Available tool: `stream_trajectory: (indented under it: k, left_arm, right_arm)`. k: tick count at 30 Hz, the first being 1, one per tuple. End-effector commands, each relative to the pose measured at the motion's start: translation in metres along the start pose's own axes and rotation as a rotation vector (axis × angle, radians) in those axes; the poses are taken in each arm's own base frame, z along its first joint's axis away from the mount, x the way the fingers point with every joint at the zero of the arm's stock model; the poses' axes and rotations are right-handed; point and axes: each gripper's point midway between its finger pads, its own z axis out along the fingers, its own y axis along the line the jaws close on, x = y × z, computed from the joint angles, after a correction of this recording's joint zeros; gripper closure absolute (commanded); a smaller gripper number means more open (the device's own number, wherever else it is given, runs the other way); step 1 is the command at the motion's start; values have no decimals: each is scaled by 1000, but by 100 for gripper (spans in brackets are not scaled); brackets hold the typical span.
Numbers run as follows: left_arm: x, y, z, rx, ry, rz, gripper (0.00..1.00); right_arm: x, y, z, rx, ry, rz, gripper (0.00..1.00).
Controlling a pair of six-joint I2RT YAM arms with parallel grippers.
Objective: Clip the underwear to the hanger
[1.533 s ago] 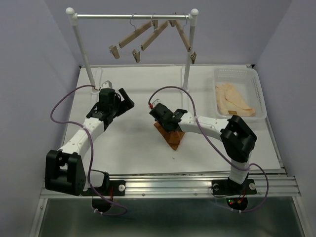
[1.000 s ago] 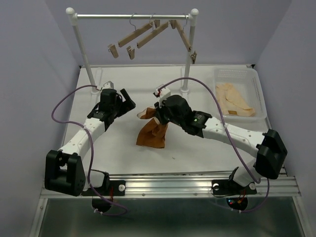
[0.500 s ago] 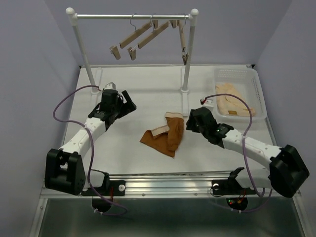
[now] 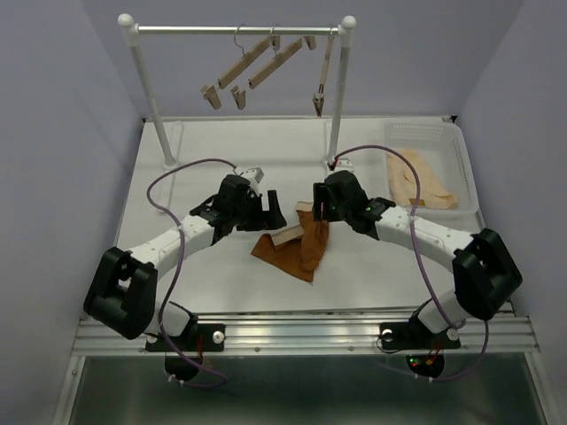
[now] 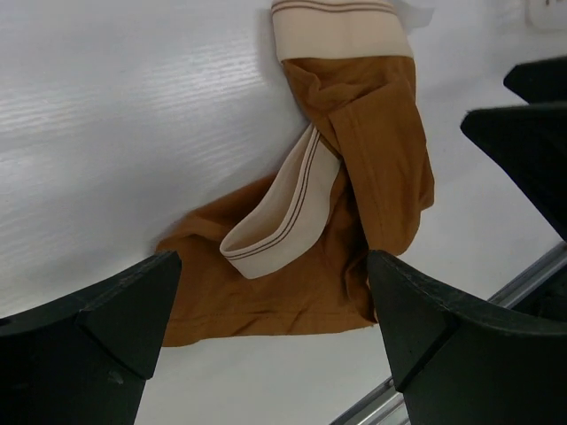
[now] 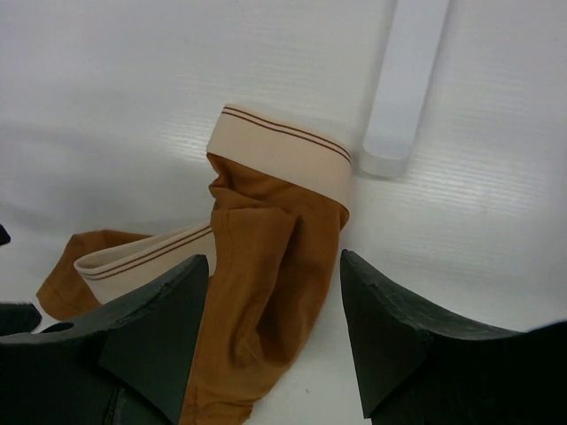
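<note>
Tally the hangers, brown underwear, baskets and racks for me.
Hangers: 3
Underwear: 1
Basket: 1
Rack: 1
Total: 6

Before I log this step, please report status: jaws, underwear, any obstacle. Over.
Left gripper, right gripper: jaws open, at the underwear. Crumpled on table, unclipped. Rack foot near its waistband.

Bright even overhead light, soft faint shadows, mild glare on white table (image 4: 221, 159), near dark fingers (image 5: 97, 332) slightly blurred
</note>
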Motion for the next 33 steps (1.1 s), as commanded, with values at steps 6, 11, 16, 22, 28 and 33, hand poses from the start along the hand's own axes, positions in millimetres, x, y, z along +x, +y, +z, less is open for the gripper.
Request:
stream_trajectory:
  k: [6, 11, 16, 22, 28, 33]
  left_arm:
    - [42, -7, 21, 37, 141, 52, 5]
    - [47, -9, 35, 14, 171, 59, 41]
    - [33, -4, 41, -45, 133, 34, 94]
    - [14, 0, 31, -125, 69, -1, 100]
    - [-9, 17, 3, -266, -25, -79, 100]
    - [-13, 44, -17, -382, -13, -174, 100]
  right_arm:
    - [-12, 32, 51, -56, 43, -139, 33]
    - [7, 35, 68, -82, 105, -187, 33]
    - [31, 32, 82, -85, 172, -212, 40]
    - [20, 26, 70, -58, 133, -212, 83]
    - [-24, 23, 26, -51, -16, -164, 89]
    - [-23, 29, -8, -172, -81, -159, 86]
